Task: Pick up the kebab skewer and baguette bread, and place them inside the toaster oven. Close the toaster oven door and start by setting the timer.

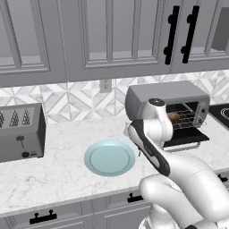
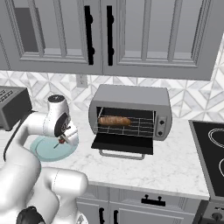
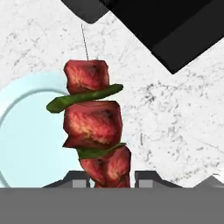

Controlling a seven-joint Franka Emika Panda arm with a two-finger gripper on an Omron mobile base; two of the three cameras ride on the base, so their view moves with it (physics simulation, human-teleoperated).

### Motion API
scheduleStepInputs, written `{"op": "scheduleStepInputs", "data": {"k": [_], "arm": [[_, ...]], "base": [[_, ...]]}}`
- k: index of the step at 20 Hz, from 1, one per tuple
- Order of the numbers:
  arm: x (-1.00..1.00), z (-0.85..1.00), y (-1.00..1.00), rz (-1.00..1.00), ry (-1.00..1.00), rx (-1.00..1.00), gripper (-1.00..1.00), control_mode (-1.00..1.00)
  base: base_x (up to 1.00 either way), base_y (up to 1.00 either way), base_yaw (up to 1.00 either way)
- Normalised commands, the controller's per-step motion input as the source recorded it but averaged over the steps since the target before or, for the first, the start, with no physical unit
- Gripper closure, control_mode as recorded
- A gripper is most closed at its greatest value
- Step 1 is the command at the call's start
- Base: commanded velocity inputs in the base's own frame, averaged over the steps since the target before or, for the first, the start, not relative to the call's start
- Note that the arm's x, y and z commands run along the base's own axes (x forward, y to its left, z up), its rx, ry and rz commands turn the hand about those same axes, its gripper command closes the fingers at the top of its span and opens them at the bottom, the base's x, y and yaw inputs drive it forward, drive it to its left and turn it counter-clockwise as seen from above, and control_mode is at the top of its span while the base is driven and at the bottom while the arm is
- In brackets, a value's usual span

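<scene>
Three red, glossy meat chunks with thin green slivers between them sit threaded on the kebab skewer (image 3: 94,131), whose fine dark stick pokes out past the top chunk in my hand view. I see the jaws (image 3: 113,177) closed on its lowest chunk, one dark tip on either side, the skewer running straight out from between them. Beneath it lie the white veined marble desk (image 3: 166,127) and the round, smooth pale-blue plate (image 3: 26,140), which holds nothing. From the right base view, the skewer hangs small under the hand, above the plate's right side, toward the back. Further right stands the toaster oven (image 2: 131,98), a boxy grey metal shell; its toaster oven door (image 2: 123,143) is dropped open flat. Inside, the crusty golden-brown baguette bread (image 2: 114,121) lies lengthwise on the wire rack (image 2: 140,127).
</scene>
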Motion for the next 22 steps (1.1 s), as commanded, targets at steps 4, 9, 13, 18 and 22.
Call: {"op": "scheduleStepInputs", "data": {"k": [4, 9, 13, 18, 22], "arm": [[-0.16, 0.74, -0.81, -0.33, 0.0, 0.06, 1.0, -1.0], [-0.21, 0.62, -0.89, -0.33, 0.0, 0.06, 1.0, -1.0], [-0.11, 0.51, -0.9, -0.31, 0.0, 0.06, 1.0, -1.0], [0.0, 0.39, -0.79, -0.21, -0.08, 0.11, 1.0, -1.0], [0.07, 0.24, -0.69, -0.15, -0.16, 0.16, 1.0, -1.0]], "base": [[0.0, 0.0, 0.0], [0.0, 0.0, 0.0], [0.0, 0.0, 0.0], [0.0, 0.0, 0.0], [0.0, 0.0, 0.0]]}}
